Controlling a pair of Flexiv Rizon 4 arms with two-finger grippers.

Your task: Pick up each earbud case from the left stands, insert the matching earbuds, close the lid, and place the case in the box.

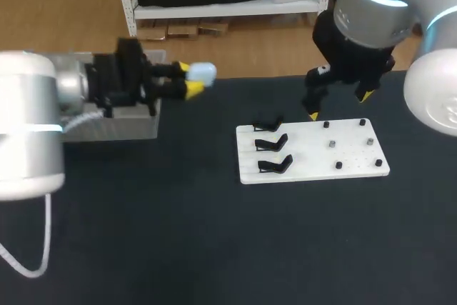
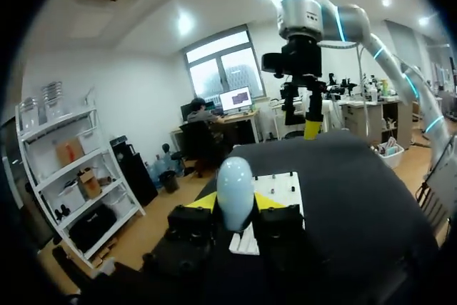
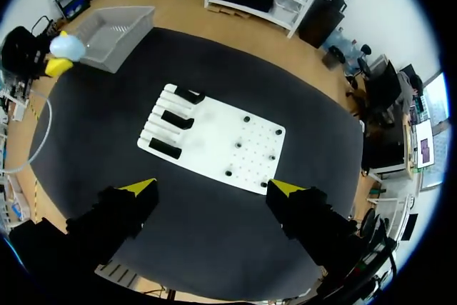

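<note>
The pale blue earbud case [image 1: 202,71] is pinched between the yellow tips of the left gripper [image 1: 191,78], so that gripper is clamped on it from two sides. The case hangs above the dark table [image 1: 178,233], just right of the grey box [image 1: 114,128] at the far left. In the left wrist view the case [image 2: 235,192] stands on end between the fingers. It looks smooth and closed, though its seam is too small to make out.

The step in hand appears to be the drop into the box. To do it well, the case should travel left until it sits fully over the box's opening rather than over its right wall. Then it should come down low inside before the fingers part, because a rounded shell like this may bounce or roll if released from high up.

To the right lies the white board [image 1: 314,153]. The three black stands [image 1: 271,144] on its left half look empty, and small pegs [image 1: 326,125] dot its right half. The right gripper [image 1: 340,105] hovers over the board's far edge with its fingers spread wide and holding nothing, well apart from the box.
</note>
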